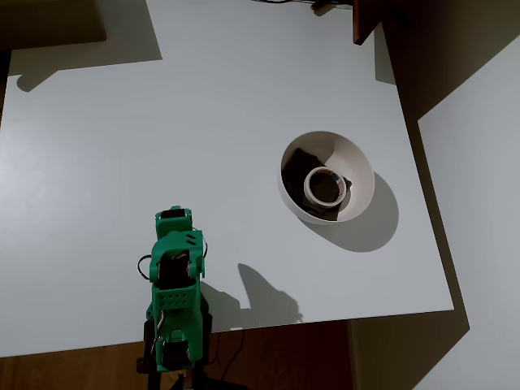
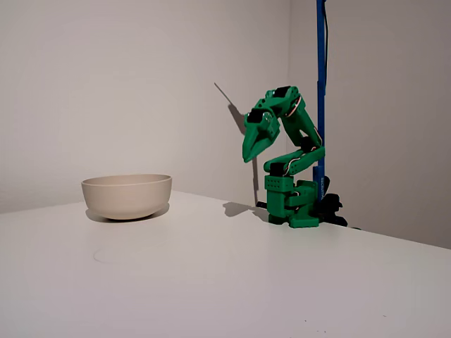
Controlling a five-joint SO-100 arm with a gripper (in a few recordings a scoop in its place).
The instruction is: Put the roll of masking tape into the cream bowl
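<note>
Roll of masking tape lies in cream bowl; jaws shut, empty.

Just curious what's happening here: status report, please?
Gripper shut, empty, folded back near its base. Roll of masking tape lying inside cream bowl. Nothing in the way.

From the side view I can't see inside the cream bowl; its wall hides the contents.

The roll of masking tape, an off-white ring, lies flat inside the cream bowl on its dark bottom patch. In the overhead view the bowl sits well apart from the end effector, to its right and slightly above
</note>
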